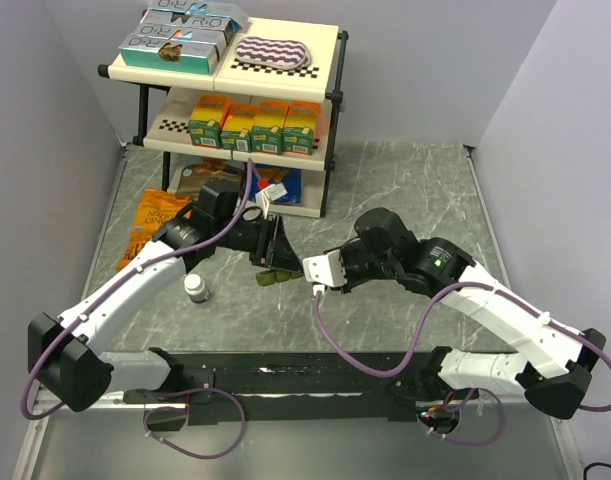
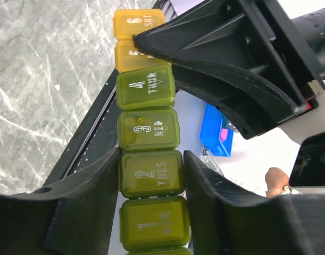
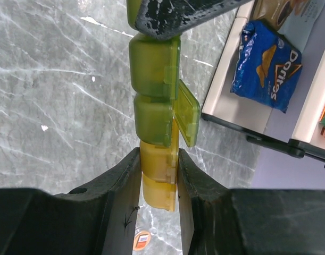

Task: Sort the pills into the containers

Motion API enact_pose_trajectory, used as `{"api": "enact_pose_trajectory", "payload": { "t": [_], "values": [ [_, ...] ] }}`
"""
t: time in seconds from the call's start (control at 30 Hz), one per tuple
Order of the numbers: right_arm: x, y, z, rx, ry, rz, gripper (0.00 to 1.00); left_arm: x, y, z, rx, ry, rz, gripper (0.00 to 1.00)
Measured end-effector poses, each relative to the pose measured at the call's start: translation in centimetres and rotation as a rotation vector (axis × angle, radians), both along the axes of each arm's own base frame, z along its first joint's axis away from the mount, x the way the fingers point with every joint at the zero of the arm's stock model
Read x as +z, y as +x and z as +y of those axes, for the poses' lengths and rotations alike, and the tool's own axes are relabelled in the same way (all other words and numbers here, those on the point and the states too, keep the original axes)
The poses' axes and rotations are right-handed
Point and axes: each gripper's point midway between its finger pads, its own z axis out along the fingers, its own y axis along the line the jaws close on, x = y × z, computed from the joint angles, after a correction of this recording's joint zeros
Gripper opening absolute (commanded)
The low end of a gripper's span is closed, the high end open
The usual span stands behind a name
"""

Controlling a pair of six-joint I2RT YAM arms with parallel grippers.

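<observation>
Green-to-yellow containers (image 1: 272, 277) are one translucent strip, held up off the worktop (image 1: 405, 190) between the two arms, roughly mid-scene in front of the shelf rack (image 1: 330, 70).

Left claw (image 2: 151, 159) is pinching the strip across its width at the cell marked "2 TUES"; both fingers sit against the cell's sides. Cells 1, 3 WED and 4 THUR show either side of that grip, all olive green.

Right claw (image 3: 158, 156) is pinching the yellow end, fingers pressed on the strip's two flat faces. In the left wrist view one of its black fingers lies over the 5 and 6 SAT cells.

One lid (image 3: 188, 112) stands ajar, on the green cell right next to the yellow ones. The other lids I can see look shut.

Something small and yellowish shows through the 3 WED lid; can't tell what it is.

White-capped bottle (image 1: 195, 288) stands upright on the worktop, near the left arm and apart from the strip.

Orange snack bag (image 1: 150, 225) lies far left on the worktop. Blue Doritos bag (image 3: 266, 66) sits at the foot of the rack. Row of juice cartons (image 1: 255, 125) on the middle shelf.
</observation>
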Motion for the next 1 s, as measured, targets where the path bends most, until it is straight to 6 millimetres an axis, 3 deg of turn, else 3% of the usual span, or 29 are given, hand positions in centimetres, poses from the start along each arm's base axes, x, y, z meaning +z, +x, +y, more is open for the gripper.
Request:
{"api": "enact_pose_trajectory", "payload": {
  "t": [0.07,0.1,0.2,0.37,0.47,0.7,0.8,1.0],
  "values": [
    [-0.1,0.0,-0.1,-0.002,-0.004,0.0,0.08,-0.4,0.0,0.0,-0.005,0.011,0.002,0.31],
    [-0.3,0.0,-0.1,-0.003,-0.006,0.002,0.08,-0.5,0.0,0.0,-0.009,0.015,0.006,0.2],
    [-0.7,-0.1,-0.2,-0.002,-0.016,0.011,0.09,-1.1,-0.1,-0.1,-0.022,0.027,0.014,0.01],
    [-1.0,-0.5,-0.2,0.001,-0.016,0.037,0.15,-1.4,-0.6,-0.2,-0.053,0.035,0.004,0.01],
    [-1.3,-0.8,-0.3,-0.001,-0.017,0.056,0.26,-1.8,-0.9,-0.4,-0.068,0.048,-0.017,0.01],
    [-2.9,-1.2,-0.3,-0.025,-0.02,0.114,0.76,-4.0,-0.9,-1.3,-0.051,0.14,-0.146,0.01],
    [-2.7,-1.4,0.4,-0.021,0.019,0.131,0.88,-5.8,-0.5,-1.3,-0.027,0.191,-0.189,0.01],
    [-2.3,-1.8,0.5,-0.028,0.079,0.196,0.93,-8.9,1.6,-0.5,0.047,0.277,-0.296,0.01]
  ]
}}
